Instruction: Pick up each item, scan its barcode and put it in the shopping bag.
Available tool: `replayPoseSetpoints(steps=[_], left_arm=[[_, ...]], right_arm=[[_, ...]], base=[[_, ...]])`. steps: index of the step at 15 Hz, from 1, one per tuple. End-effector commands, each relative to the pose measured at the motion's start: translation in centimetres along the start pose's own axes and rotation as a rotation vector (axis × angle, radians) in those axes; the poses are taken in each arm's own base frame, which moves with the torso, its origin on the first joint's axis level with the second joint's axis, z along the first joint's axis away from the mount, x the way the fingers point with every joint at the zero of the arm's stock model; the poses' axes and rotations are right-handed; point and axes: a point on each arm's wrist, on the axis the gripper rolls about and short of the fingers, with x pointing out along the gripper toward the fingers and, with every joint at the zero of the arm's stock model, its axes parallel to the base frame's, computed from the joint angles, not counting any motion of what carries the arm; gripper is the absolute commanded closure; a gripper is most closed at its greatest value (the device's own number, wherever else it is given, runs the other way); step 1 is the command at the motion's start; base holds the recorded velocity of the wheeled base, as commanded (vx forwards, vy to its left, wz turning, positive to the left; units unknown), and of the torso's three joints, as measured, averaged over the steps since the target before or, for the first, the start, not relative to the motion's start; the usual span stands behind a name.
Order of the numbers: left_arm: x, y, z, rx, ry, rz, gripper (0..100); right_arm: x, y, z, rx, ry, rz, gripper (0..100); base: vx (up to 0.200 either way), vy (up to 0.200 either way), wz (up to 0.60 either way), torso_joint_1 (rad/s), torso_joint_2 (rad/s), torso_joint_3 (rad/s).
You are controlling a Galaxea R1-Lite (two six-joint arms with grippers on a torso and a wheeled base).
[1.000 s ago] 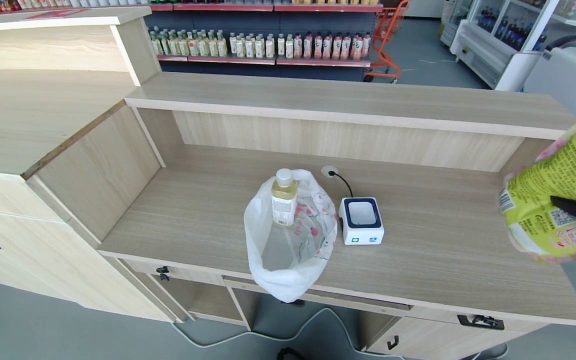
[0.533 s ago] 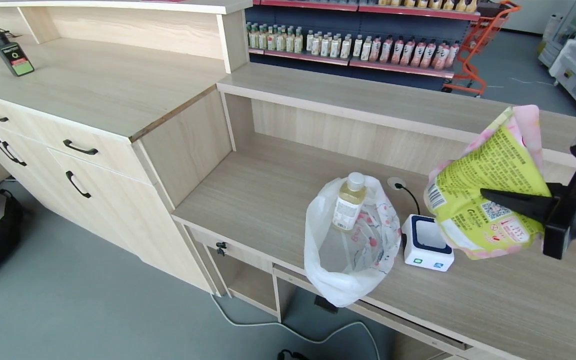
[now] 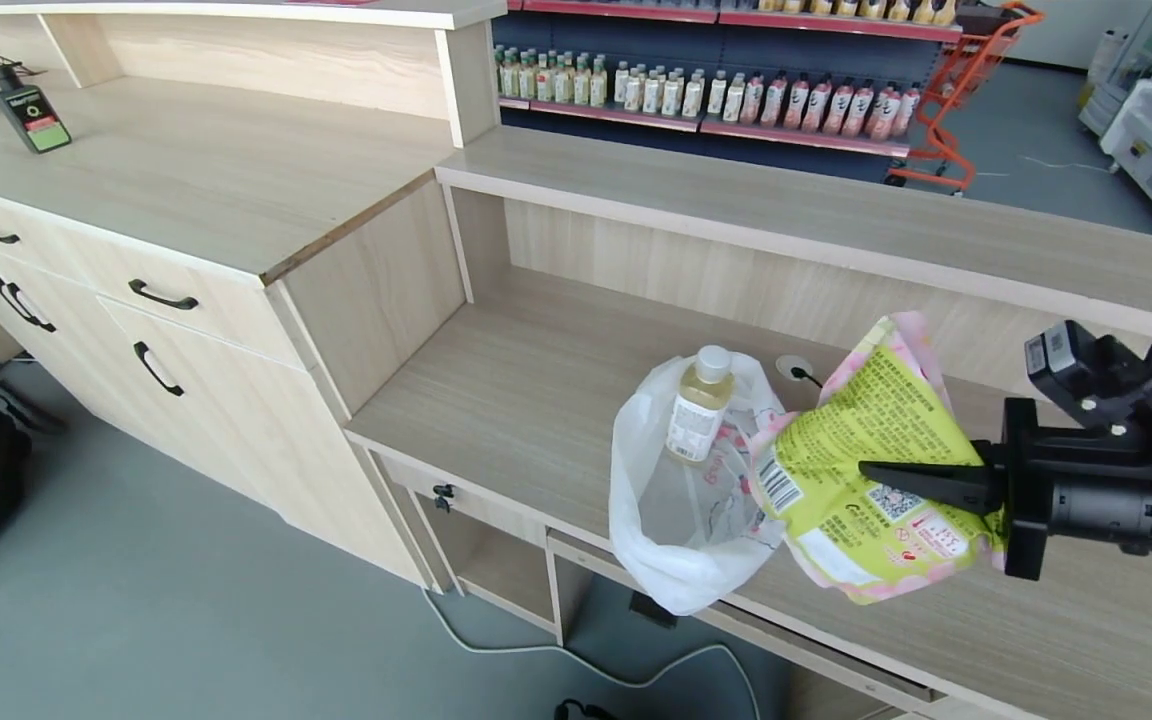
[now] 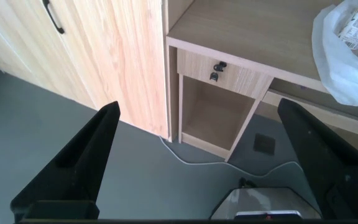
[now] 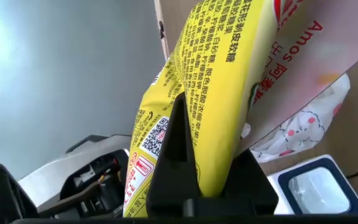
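Right hand pinches the yellow snack pouch beside the shopping bag.

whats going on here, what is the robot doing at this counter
The right end effector is shut on a yellow and pink snack bag, held above the counter over the scanner, right beside the white shopping bag. A bottle already stands in that bag. The left end effector hangs open and empty, low in front of the counter.
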Motion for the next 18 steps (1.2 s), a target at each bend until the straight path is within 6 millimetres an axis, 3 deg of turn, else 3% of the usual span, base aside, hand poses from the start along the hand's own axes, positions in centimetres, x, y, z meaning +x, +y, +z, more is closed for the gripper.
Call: replayPoseSetpoints(steps=[1,3,6,9,15,18], left_arm=[[0.0,0.0,0.0,-0.001,0.0,0.0,0],[0.0,0.0,0.0,0.001,0.0,0.0,0],[0.0,0.0,0.0,0.001,0.0,0.0,0],[0.0,0.0,0.0,0.001,0.0,0.0,0],[0.0,0.0,0.0,0.001,0.0,0.0,0],[0.0,0.0,0.0,0.001,0.0,0.0,0]], right_arm=[[1.2,-0.8,-3.0,0.052,0.071,0.019,100],[1.7,-1.3,-5.5,-0.004,0.108,0.034,100],[2.1,-1.8,-6.8,-0.063,0.072,0.099,100],[2.8,-2.2,-7.1,-0.061,0.068,0.117,100],[6.0,-5.7,-5.7,-0.139,0.005,0.108,100],[9.3,-7.2,-6.1,-0.146,-0.007,0.145,100]], base=[[0.0,0.0,0.0,0.0,0.0,0.0],[0.0,0.0,0.0,0.0,0.0,0.0],[0.0,0.0,0.0,0.0,0.0,0.0],[0.0,0.0,0.0,0.0,0.0,0.0],[0.0,0.0,0.0,0.0,0.0,0.0],[0.0,0.0,0.0,0.0,0.0,0.0]])
